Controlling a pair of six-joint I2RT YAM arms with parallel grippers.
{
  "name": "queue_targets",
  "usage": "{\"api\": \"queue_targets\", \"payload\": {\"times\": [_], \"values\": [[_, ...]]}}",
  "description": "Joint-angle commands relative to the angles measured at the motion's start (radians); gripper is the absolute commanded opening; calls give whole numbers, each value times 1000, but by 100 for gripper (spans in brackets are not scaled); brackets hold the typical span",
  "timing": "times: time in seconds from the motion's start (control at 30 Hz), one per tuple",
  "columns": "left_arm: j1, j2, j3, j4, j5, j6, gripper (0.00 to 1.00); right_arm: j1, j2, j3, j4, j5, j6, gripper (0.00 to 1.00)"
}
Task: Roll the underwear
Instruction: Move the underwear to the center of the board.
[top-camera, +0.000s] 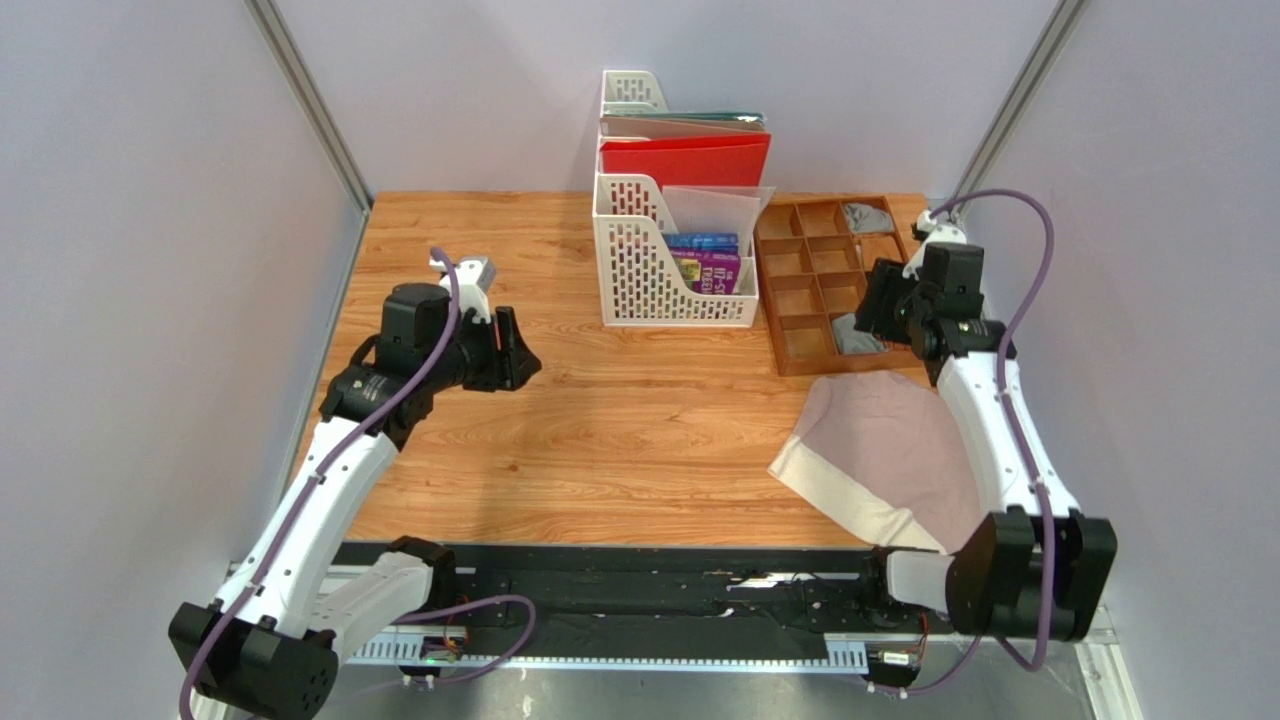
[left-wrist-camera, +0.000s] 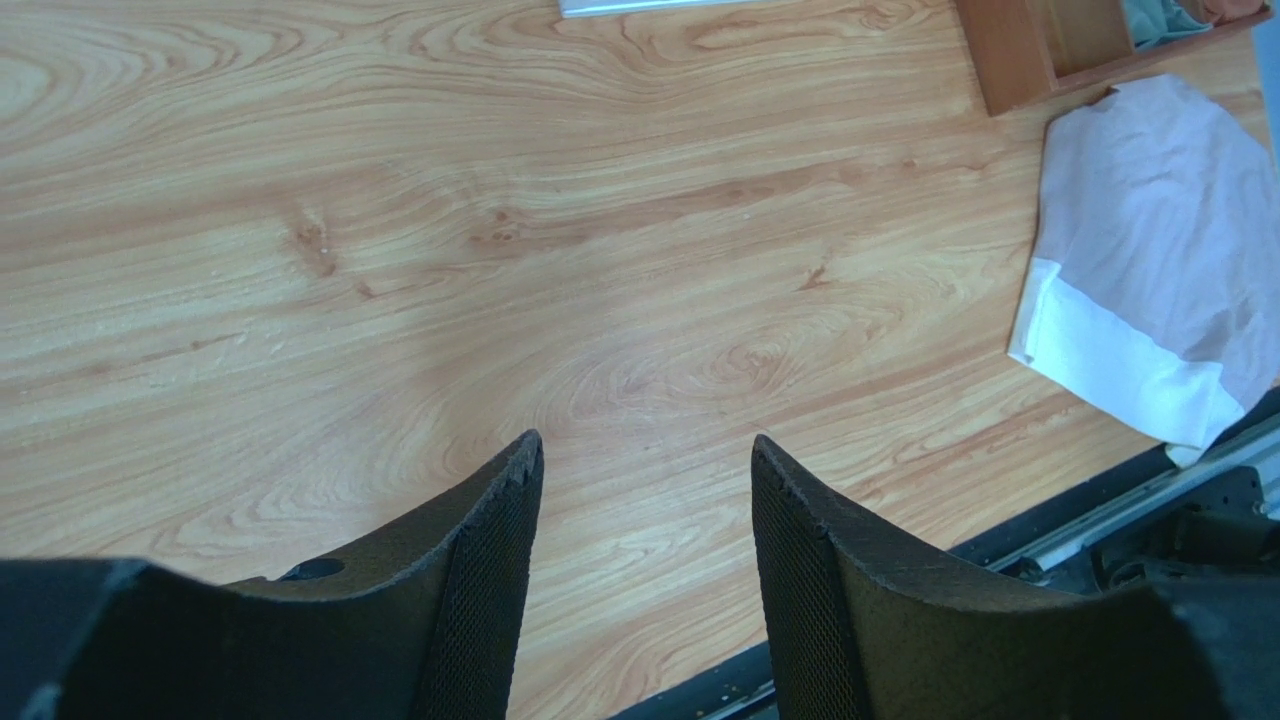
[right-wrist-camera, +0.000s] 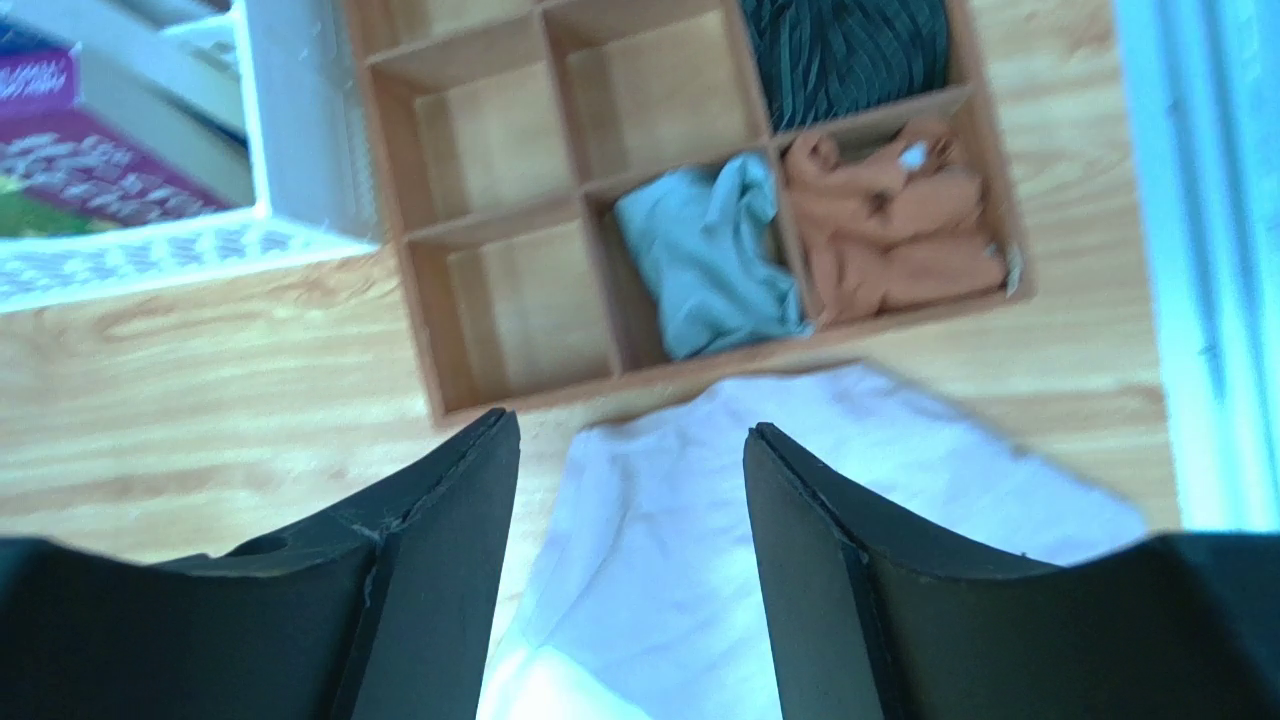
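Flat near table's right edge: pinkish-beige underwear, just beside wooden tray's near side; grey underwear bunched in near-row tray compartment. Right gripper above tray's near edge, jaws apart, nothing held. Left gripper over table's left half, jaws apart, nothing held.

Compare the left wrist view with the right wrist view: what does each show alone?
Only left wrist: the open left gripper and the long black rail at the near edge. Only right wrist: the open right gripper, a dark striped cloth and a purple book. Both: the pale pink cloth garment with a cream band and the brown wooden divider tray.
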Motion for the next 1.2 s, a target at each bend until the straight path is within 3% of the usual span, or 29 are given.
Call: {"api": "queue_targets", "payload": {"times": [0.0,0.2,0.37,0.5,0.67,0.77,1.17], "values": [[13,-20,-13,44,-23,11,59,55,-122,-129,41,-54,105,61],[-25,-39,-52,70,-26,-26,62,250,-267,-313,111,1,220,60],[-304,4,-101,199,-115,-137,62,279,-304,-397,107,27,288,59],[-485,213,-124,465,-117,-217,62,276,-340,-405,61,172,306,59],[-637,521,16,630,-76,-248,61,243,-342,-371,7,234,350,59],[-684,730,115,693,-63,-260,59,218,-385,-379,0,222,380,59],[-757,1062,338,757,4,-305,54,209,-512,-374,-39,193,386,59]]}}
